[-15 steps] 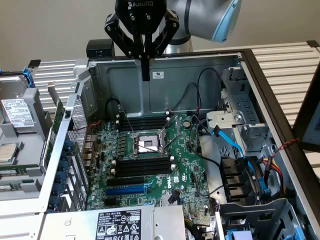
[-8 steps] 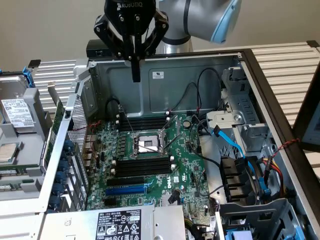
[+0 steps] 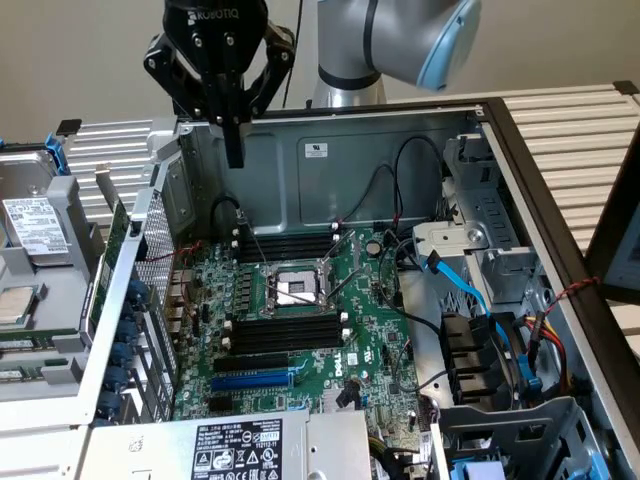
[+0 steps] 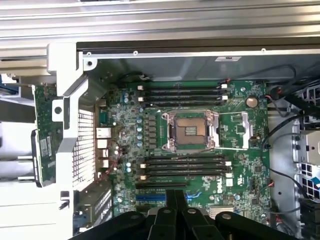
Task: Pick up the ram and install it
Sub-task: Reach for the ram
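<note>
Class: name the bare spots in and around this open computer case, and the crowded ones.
Bare: the slatted table outside the case rim, on the exterior view's right. Above the motherboard a hand could probably pass. Crowded: the cables beside it.

place: robotics lab or electronics workshop | evidence: opened computer case (image 3: pixel 330 185) with bare motherboard (image 3: pixel 372 322) | robot arm (image 3: pixel 400 35) overhead | ribbed metal table (image 3: pixel 570 130) | hard drive (image 3: pixel 35 225) alongside
</note>
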